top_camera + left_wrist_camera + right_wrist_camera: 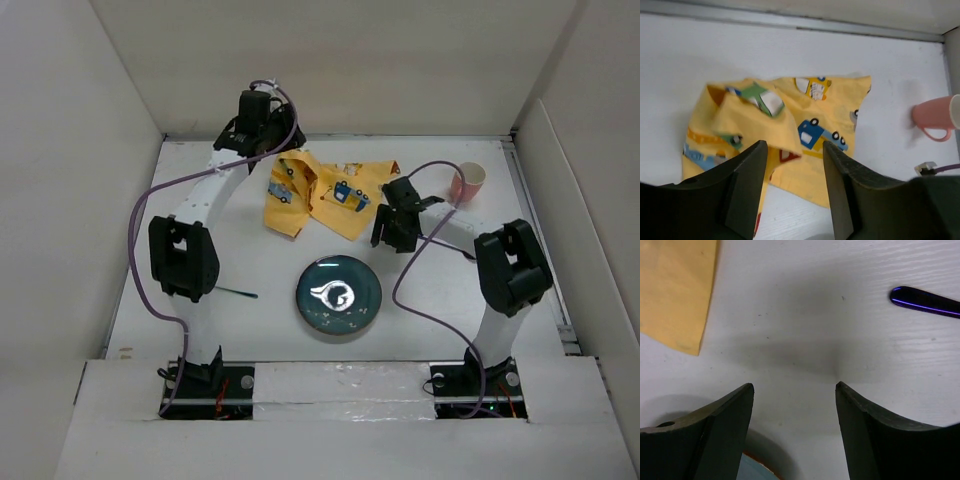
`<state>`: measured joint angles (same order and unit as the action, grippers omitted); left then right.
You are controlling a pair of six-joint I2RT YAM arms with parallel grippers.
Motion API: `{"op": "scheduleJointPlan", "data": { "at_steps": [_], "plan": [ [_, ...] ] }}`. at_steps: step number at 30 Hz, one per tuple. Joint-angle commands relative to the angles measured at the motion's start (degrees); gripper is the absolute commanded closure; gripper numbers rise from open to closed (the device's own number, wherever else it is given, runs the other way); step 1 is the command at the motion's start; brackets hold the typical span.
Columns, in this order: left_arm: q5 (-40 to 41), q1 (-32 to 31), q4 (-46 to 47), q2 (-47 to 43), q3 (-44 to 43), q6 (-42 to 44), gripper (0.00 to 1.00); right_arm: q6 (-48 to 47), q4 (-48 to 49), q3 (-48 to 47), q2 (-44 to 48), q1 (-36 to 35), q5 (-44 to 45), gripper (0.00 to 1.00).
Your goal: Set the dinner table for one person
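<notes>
You are losing the pink cup (pixel 935 116) past the left wrist view's right edge; the left gripper (pixel 794 148) is covering the yellow cloth (pixel 840 105) at its near corner; the right wrist view is cropping a dark utensil (pixel 925 302).

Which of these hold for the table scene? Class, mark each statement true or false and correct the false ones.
1. The teal plate sits straight on the white dinner table, not on the yellow cloth. True.
2. The left gripper is shut on the cloth. False: its jaws stand apart over the cloth and hold nothing.
3. The pink cup stands on the plate. False: it is at the far right of the table, well apart from the plate.
4. The right gripper is open and empty. True.
5. In the top view, a thin dark utensil lies left of the plate, not touching it. True.
</notes>
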<state>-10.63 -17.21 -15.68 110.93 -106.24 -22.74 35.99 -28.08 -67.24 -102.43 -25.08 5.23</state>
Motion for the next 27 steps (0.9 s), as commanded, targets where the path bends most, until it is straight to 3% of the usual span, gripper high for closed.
{"op": "scheduleJointPlan", "data": {
  "at_steps": [1, 7, 11, 14, 16, 19, 25, 26, 27],
  "plan": [
    [1.75, -0.01, -3.13, -1.94, 4.17, 2.00, 0.54, 0.14, 1.09, -4.38, -2.23, -0.93, -0.84, 0.28],
    [10.02, 2.10, -2.96, -10.74, 15.77, 0.51, 0.52, -0.48, 0.92, -9.21, -5.06, -3.48, -0.41, 0.28],
    [16.78, 2.62, 2.75, -21.78, 29.74, -4.66, 0.64, -0.57, -0.05, -13.08, -9.00, -5.59, 0.74, 0.28],
    [16.09, 2.62, 4.69, -26.10, 38.98, -6.52, 0.78, -0.57, -1.80, -17.03, -11.55, -6.90, 1.53, 0.28],
    [14.60, 2.62, 6.18, -27.08, 44.61, -7.49, 0.79, -0.57, -3.55, -19.84, -14.28, -7.78, 3.02, 0.28],
    [10.99, 1.22, 6.63, -26.48, 48.30, -9.24, 0.72, -0.22, -5.14, -21.87, -17.09, -9.02, 3.90, 0.30],
    [3.16, -0.54, 12.86, -24.10, 54.02, -15.13, 0.57, 0.75, -8.12, -24.60, -20.25, -9.55, 7.15, 0.58],
    [3.60, -0.54, 13.57, -22.18, 54.20, -15.92, 0.54, 0.84, -9.18, -25.30, -20.78, -9.55, 8.55, 0.71],
    [3.60, -0.54, 13.83, -22.17, 54.20, -15.93, 0.54, 0.84, -9.19, -25.31, -20.79, -9.55, 8.56, 0.71]
  ]
}}
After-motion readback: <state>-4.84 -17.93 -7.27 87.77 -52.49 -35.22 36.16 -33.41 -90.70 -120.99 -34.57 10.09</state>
